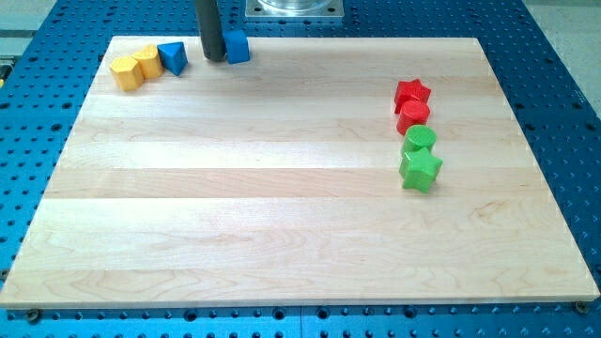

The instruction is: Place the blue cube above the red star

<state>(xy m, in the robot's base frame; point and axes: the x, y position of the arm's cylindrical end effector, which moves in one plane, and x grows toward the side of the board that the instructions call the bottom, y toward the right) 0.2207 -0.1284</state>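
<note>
Cube status: blue cube (238, 46) sits at the view's top edge of the wooden board (282, 207), left of centre, with my tip (214, 58) touching or just beside its left face. No fingers on this rig, only a bare rod, so nothing opens, closes or grips; pushing is the only option. Red star (412, 93) is well apart, toward the view's right, upper part of the board. Judging by looks, the cube is light, rigid and slides easily on smooth wood; it will likely spin if pushed off-centre, so contact should be at the middle of the left face, driving right. Count: two blue blocks (cube plus a blue triangle (173, 57)), two yellow blocks (134, 68) at top left, two red (star plus a red block (413, 116) just below it), two green (a round green block (420, 141), green star (420, 170)).
</note>
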